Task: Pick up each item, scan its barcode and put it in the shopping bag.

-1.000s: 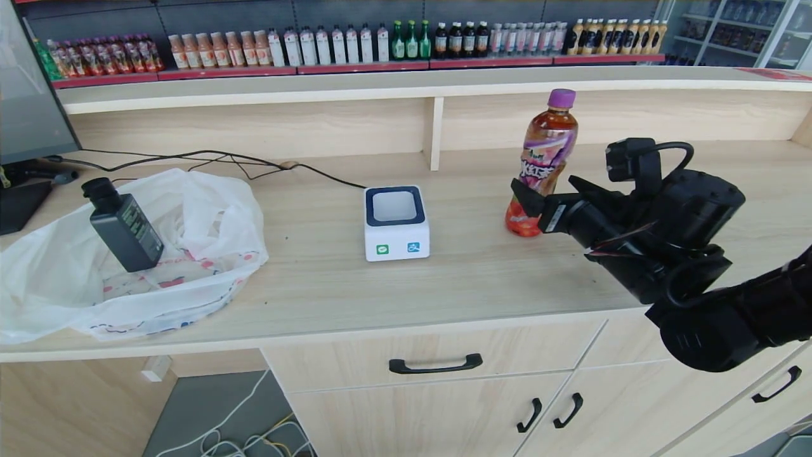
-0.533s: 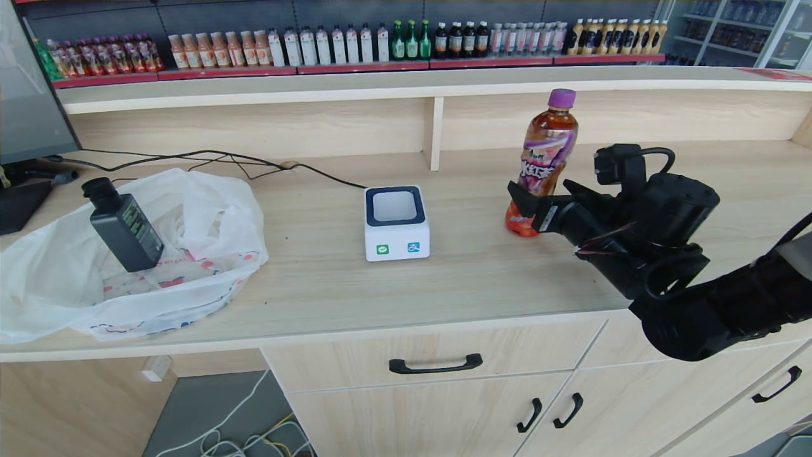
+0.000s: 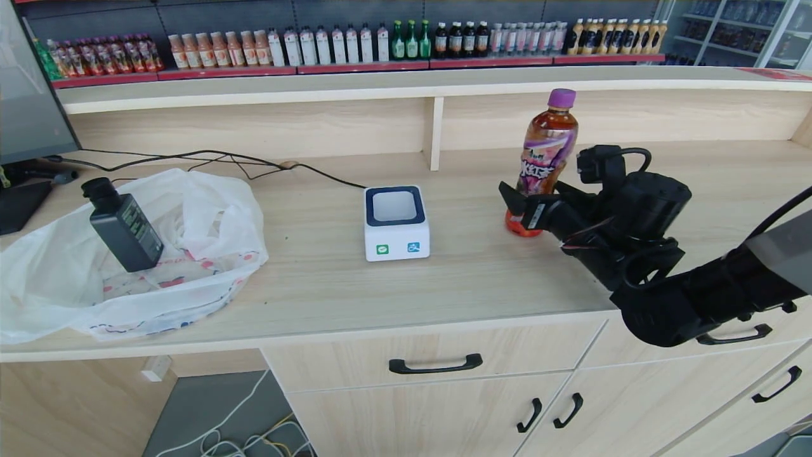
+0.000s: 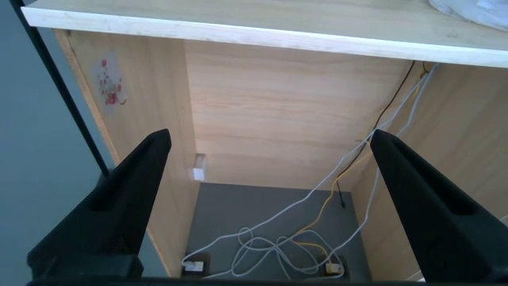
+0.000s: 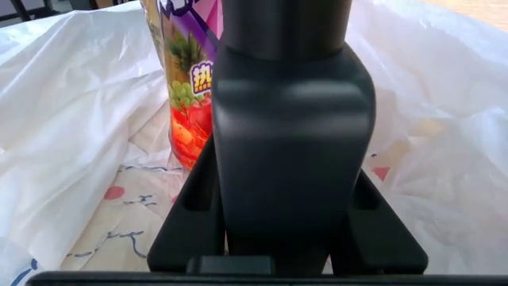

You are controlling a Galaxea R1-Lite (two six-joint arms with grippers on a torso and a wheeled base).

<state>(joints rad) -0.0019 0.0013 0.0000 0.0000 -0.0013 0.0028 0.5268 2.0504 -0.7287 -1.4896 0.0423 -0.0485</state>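
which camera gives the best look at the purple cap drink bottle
The head view: the bottle stands nearly whole on the counter, purple cap on top. The right wrist view catches just part of its label behind a black bottle. The left wrist view faces cables under the counter.

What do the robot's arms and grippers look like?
The right arm is black with bulky rounded joints and one grey segment. A black cable loops over its wrist, with thin red wires below. The right gripper has black fingers, one with a white label. The left gripper has two black wedge-shaped fingers.
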